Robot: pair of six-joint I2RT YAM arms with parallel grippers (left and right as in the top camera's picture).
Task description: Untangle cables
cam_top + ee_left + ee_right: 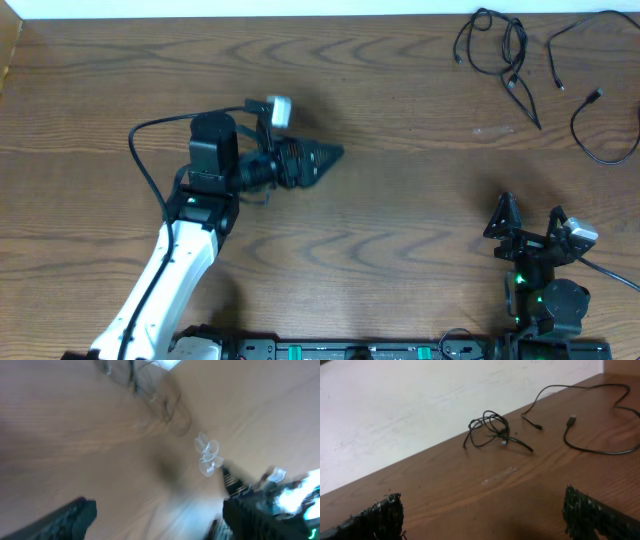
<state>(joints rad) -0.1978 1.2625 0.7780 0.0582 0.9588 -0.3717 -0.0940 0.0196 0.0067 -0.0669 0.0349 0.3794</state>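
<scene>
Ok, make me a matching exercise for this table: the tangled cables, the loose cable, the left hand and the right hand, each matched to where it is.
Things:
1. tangled cables
2. loose cable
3. left hand
4. right hand

Places:
A. near edge, right side, open, holding nothing
B. left of centre, pointing right, well away from any cable
C. far right corner, knotted in loops
D. right of the knot, lying in an open curve

Pairs: 1-C, 2-D, 3-B, 4-A
</scene>
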